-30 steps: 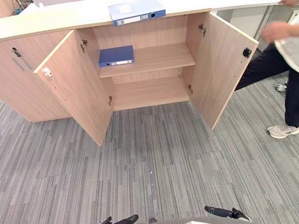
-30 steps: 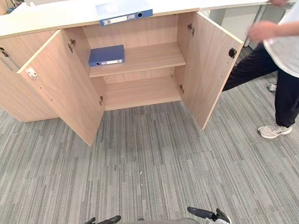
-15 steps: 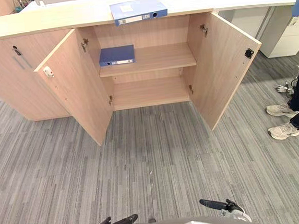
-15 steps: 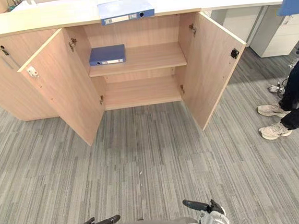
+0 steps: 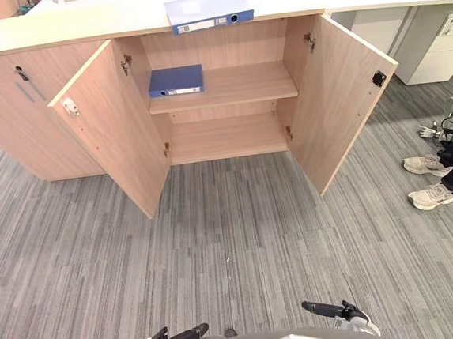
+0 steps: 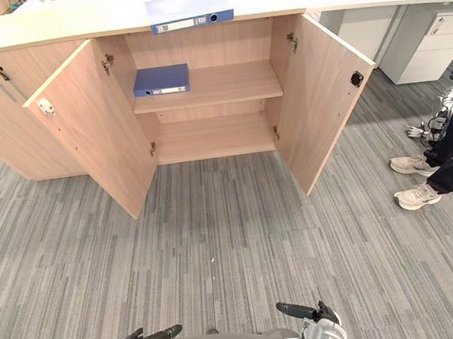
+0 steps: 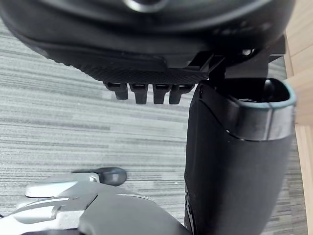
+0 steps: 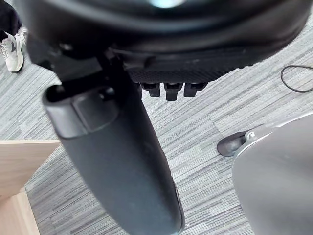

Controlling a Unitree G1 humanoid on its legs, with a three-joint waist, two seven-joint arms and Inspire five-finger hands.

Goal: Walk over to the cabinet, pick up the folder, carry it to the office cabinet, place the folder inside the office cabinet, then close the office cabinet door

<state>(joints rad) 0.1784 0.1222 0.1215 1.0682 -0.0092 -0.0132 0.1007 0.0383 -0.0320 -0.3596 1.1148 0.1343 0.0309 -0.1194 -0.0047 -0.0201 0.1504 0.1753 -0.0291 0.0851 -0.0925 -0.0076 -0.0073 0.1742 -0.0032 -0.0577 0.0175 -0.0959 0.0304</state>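
The approach is judged to be the step in hand, with nothing yet picked up. The cabinet (image 5: 228, 50) is seen across a stretch of floor (image 5: 233, 240), well apart from the robot, with its left door (image 5: 112, 132) and right door (image 5: 339, 96) both swung wide. A blue folder (image 5: 208, 11) lies flat on the top (image 5: 79, 28), just above the opening. A second folder (image 5: 175, 81) lies on the shelf (image 5: 243, 85) inside, at its left end. The left hand (image 5: 178, 338) and the right hand (image 5: 332, 311) are held low and close to the body, fingers straight and apart, and nothing is held in either. A person (image 5: 449, 174) stands at the right edge, beside the right door. The next move is judged to call for walking forward between the open doors until the top is within reach, and then for a reach to the folder with both hands. The doors and the person are to be kept clear of during the walk.
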